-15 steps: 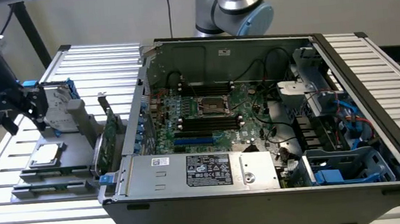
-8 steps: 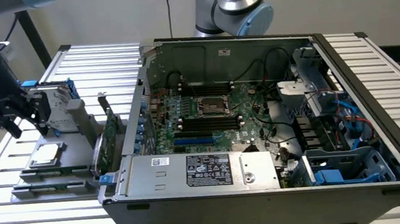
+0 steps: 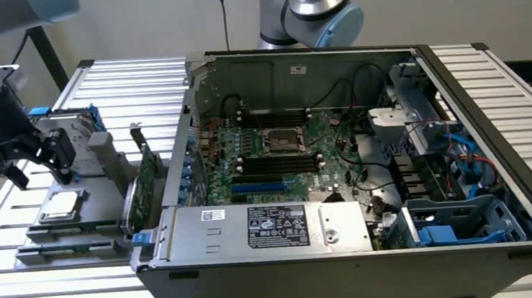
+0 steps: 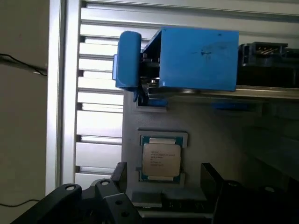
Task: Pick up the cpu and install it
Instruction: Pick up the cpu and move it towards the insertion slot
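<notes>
The cpu (image 3: 62,205) (image 4: 161,158), a small square chip with a silver-grey top, lies flat in a recess of the grey holder block (image 3: 79,216) at the exterior view's left, outside the computer case. My gripper (image 3: 42,176) (image 4: 163,169) hangs just above it. It is open, and its black fingers (image 4: 120,171) stand wide apart above the chip without touching it. Nothing is held. The cpu socket (image 3: 282,142) sits in the middle of the green motherboard inside the open case.
A silver hard drive with blue side rails (image 3: 67,127) (image 4: 196,58) stands just behind the cpu on the holder. An expansion card (image 3: 148,177) stands upright between the holder and the case wall (image 3: 185,163). Another arm (image 3: 316,7) rises behind the case.
</notes>
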### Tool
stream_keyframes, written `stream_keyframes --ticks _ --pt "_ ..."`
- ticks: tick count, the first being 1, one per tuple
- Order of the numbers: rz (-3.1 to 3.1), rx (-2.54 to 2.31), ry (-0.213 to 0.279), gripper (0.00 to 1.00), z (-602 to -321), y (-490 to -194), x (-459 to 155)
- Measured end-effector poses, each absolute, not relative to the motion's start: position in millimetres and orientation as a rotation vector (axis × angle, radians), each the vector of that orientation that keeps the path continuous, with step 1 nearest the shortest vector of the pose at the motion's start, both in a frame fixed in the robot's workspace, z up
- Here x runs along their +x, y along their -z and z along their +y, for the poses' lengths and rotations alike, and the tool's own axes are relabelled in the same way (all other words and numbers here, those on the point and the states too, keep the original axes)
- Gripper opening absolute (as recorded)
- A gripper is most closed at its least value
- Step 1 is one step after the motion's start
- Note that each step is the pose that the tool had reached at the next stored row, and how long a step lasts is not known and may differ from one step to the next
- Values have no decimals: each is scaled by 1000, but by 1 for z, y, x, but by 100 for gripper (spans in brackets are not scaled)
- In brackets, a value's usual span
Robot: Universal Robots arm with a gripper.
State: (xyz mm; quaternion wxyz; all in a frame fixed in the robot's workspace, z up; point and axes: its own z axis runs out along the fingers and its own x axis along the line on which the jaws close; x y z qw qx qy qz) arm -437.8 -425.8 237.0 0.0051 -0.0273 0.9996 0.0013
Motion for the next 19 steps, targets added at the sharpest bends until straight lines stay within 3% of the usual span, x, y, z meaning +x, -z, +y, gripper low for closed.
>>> stream_keyframes --ticks 19 --pt "3130 -72 -4 73 -427 -222 -438"
